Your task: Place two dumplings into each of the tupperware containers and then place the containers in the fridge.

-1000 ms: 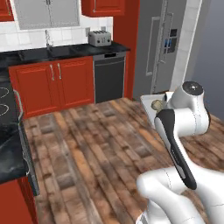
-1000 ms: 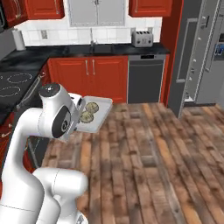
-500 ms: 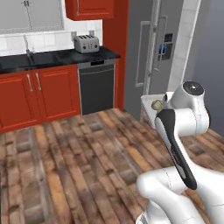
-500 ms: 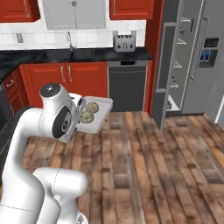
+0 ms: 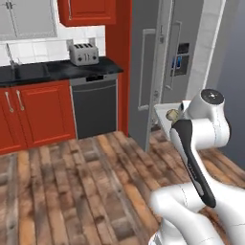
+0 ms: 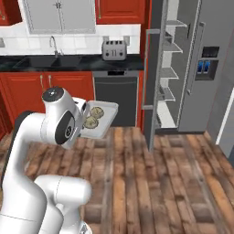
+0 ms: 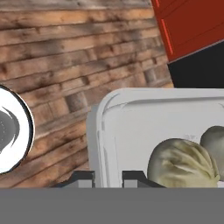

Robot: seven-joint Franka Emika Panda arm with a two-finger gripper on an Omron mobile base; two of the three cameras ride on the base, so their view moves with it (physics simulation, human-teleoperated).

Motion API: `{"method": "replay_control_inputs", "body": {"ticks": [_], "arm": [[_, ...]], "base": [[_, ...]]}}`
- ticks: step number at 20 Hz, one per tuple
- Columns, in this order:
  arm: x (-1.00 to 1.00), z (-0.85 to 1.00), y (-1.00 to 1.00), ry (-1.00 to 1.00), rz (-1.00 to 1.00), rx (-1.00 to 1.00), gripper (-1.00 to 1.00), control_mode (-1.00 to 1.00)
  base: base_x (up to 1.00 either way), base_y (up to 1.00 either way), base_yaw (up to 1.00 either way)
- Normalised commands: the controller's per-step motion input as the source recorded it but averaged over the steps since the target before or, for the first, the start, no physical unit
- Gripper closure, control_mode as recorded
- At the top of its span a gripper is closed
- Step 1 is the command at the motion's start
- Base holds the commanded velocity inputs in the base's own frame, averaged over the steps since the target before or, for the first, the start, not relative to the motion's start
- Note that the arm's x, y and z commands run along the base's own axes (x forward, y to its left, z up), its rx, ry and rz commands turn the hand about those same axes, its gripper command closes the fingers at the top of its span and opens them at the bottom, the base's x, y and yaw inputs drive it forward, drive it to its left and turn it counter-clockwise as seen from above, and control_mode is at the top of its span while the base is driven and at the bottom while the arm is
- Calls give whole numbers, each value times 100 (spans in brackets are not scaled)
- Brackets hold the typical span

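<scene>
The hand (image 7: 108, 177) pinches the rim of a tupperware container (image 6: 106, 119) carrying 2 dumplings (image 6: 92, 121), the open fridge (image 6: 170, 98) well ahead of it. Keeping the container level through the doorway should stop the dumplings sliding out.

1. Arm (image 5: 201, 143): glossy white rounded shells, thick and bulbous at the joints.
2. Dark grey round cap tops one joint.
3. Black strip runs along one link.
4. Claw (image 7: 108, 177): small dark grey square fingertips.
</scene>
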Motion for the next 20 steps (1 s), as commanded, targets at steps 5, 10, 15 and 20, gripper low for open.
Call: {"method": "replay_control_inputs", "body": {"ticks": [5,10,15,20], "arm": [[0,0,0,0,0,0,100,100],[0,0,0,0,0,0,100,100],[0,0,0,0,0,0,100,100],[0,0,0,0,0,0,100,100]], "base": [[99,-100,23],[91,-100,26],[88,-100,26],[79,-100,23]]}}
